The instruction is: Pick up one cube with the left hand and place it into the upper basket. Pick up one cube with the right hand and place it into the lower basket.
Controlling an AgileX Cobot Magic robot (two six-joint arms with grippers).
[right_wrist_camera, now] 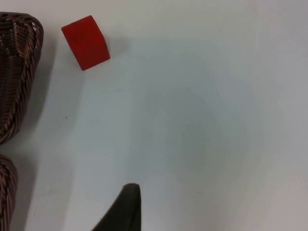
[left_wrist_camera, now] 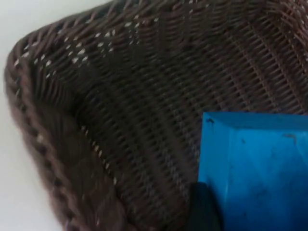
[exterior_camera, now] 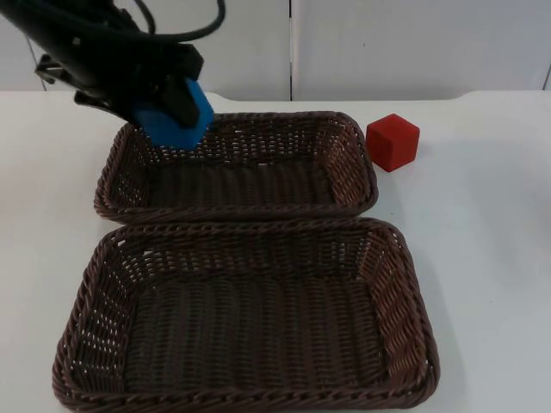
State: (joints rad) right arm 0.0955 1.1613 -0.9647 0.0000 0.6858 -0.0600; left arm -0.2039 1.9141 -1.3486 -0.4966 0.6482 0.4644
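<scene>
Count: 2 baskets, 2 cubes, 2 arms. No brands, labels or readable writing on anything.

Upper basket (exterior_camera: 237, 163): dark brown wicker, rectangular, on the white table (exterior_camera: 482, 258) toward the partition wall (exterior_camera: 387, 47). Lower basket (exterior_camera: 245, 314): same weave, just in front of the upper one, rims touching or nearly so along the long side. Nothing lies on the floor of either basket.

Blue cube (exterior_camera: 176, 116): clamped in the left gripper (exterior_camera: 168, 107), over the far-left corner of the upper basket, above the rim. In the left wrist view the blue cube (left_wrist_camera: 255, 171) sits against a black fingertip (left_wrist_camera: 204, 209) with the basket weave (left_wrist_camera: 120, 120) below it. Fingers closed onto the cube; whether the cube touches the wicker I cannot tell.

Red cube (exterior_camera: 393, 142): on the table just beside the right end of the upper basket, apart from it, resting flat, turned corner-on to the camera. The right wrist view has the same red cube (right_wrist_camera: 85, 42) on bare table, near the basket edge (right_wrist_camera: 19, 72).

Right gripper: 1 black fingertip (right_wrist_camera: 122, 209) over bare table, well apart from the red cube, holding nothing I can see. How far open it is I cannot tell.
</scene>
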